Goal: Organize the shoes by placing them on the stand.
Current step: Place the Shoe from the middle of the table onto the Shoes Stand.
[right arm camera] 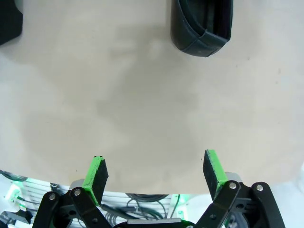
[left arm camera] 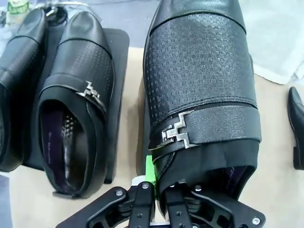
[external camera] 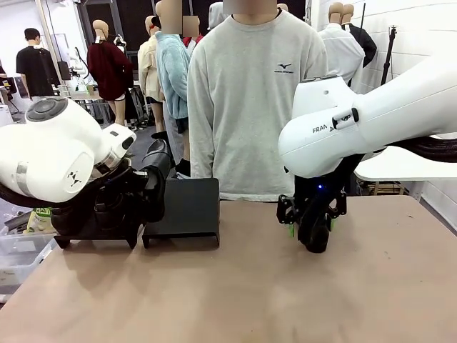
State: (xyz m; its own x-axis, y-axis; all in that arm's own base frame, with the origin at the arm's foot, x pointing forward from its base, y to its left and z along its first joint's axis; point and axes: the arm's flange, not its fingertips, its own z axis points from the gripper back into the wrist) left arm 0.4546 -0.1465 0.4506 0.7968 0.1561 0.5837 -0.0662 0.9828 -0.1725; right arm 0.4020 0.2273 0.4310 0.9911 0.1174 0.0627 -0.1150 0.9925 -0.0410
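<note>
In the left wrist view, the held shoe (left arm camera: 202,90) runs off the top edge, so its toe is cut off, and its heel hides the left gripper's (left arm camera: 159,183) fingertips. A shoe (left arm camera: 16,80) at the left edge is cut in half; another (left arm camera: 297,128) is clipped by the right edge. In the right wrist view, a shoe (right arm camera: 202,26) is cut by the top edge. In the front view, the left arm (external camera: 64,153) hides the stand's (external camera: 182,211) left part.

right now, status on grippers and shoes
Left gripper shut on black glossy buckled shoe. Right gripper open over bare table. Two shoes on black stand.
</note>
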